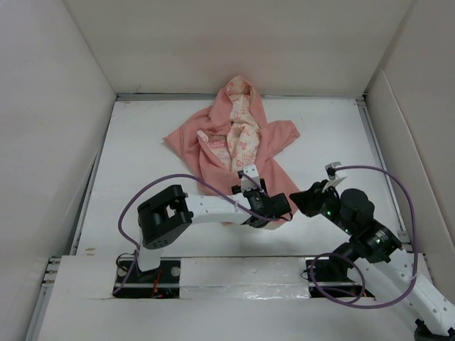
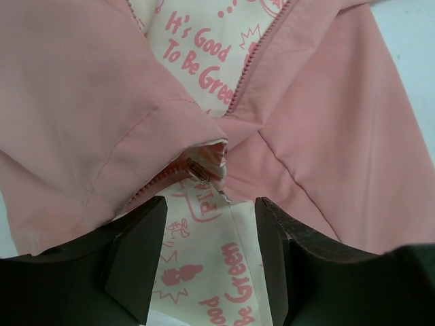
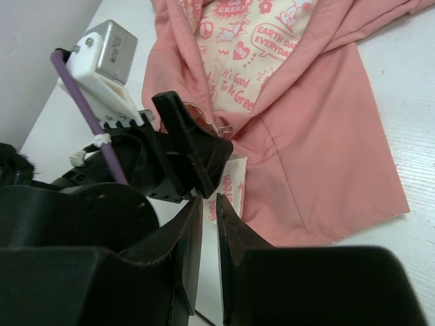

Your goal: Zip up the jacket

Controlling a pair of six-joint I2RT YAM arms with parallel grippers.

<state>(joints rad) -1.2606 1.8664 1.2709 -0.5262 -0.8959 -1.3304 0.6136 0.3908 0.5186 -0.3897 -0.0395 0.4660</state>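
Note:
The salmon-pink jacket [image 1: 234, 138] lies open at the middle back of the white table, with its cream printed lining [image 1: 243, 135] showing. My left gripper [image 1: 274, 206] is at the jacket's near hem. In the left wrist view it [image 2: 211, 251] is open, its jaws straddling a flap of cream lining [image 2: 204, 272]. The zipper slider [image 2: 199, 171] sits just beyond the fingertips, where the two pink front panels meet. My right gripper [image 1: 300, 197] is close to the right of the left one. In its wrist view it [image 3: 209, 217] is shut with a thin gap and is empty, just short of the hem.
White walls [image 1: 50, 128] enclose the table [image 1: 142, 156] on the left, back and right. Purple cables [image 1: 387, 177] loop from both arms. The left arm's gripper and wrist fill the left of the right wrist view.

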